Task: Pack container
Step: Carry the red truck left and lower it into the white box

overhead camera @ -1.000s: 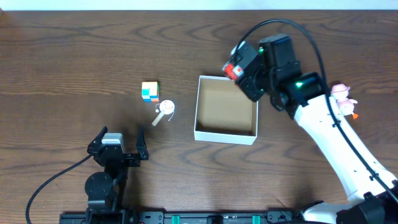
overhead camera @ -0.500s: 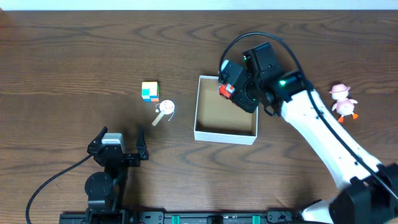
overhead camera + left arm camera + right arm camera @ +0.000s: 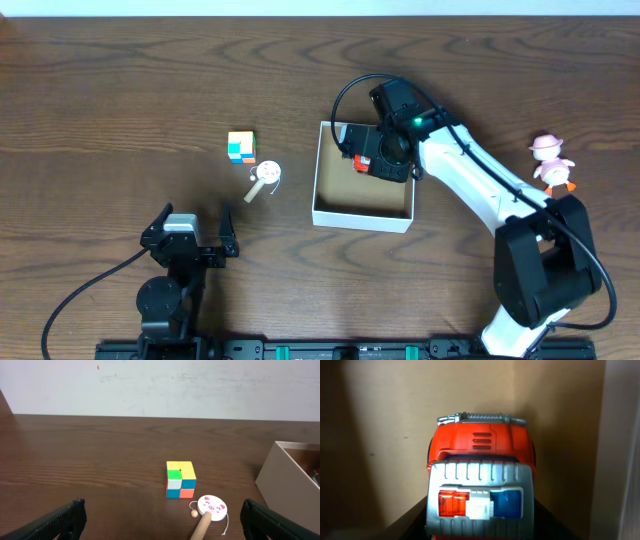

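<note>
Holding toy truck [image 3: 362, 163] clamped in right gripper [image 3: 376, 160] inside container [image 3: 360, 218]; resting left gripper [image 3: 193, 225] wide apart; leaving cube [image 3: 241, 147], pig drum [image 3: 268, 174], pink figure [image 3: 552, 165] unpacked

Table [image 3: 120, 90]: dark wood, clear grain, smooth, low sheen. Container [image 3: 362, 219]: cardboard, matt; ext. walls white, int. raw brown. Toy truck [image 3: 480, 475]: glossy orange plastic w/ grey ribbed plastic roof, transl. red/blue lenses, chrome-look trim. Cube [image 3: 180, 479]: glossy plastic. Pig-face drum [image 3: 211, 508]: smooth white face, bare wood handle. Right arm shell [image 3: 470, 175]: white gloss plastic.
</note>
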### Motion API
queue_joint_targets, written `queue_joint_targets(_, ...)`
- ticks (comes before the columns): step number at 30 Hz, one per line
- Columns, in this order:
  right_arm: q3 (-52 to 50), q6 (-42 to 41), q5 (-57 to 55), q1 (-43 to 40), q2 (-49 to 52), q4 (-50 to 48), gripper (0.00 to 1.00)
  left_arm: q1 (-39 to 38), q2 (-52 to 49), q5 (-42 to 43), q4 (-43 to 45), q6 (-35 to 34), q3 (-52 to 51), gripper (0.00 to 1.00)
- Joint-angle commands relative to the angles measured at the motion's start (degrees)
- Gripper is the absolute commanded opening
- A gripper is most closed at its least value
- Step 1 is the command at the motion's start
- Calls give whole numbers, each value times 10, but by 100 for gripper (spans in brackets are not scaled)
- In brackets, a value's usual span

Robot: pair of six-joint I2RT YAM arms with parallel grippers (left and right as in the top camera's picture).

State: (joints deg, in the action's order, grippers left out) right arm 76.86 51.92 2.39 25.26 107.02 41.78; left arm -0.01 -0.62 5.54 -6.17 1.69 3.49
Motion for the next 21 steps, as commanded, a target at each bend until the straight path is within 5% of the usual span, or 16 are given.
queue_joint_targets(1, 6, 15, -12, -9, 1, -16, 18, 3, 4, -7, -6, 0, -17, 98)
queue_joint_targets(9, 6, 15, -11, -22, 1, -21, 30, 3, 4, -7, -6, 0, -17, 98)
queue_joint_targets(21, 6, 12, -11, -23, 1, -21, 73, 3, 4, -7, -6, 0, -17, 98)
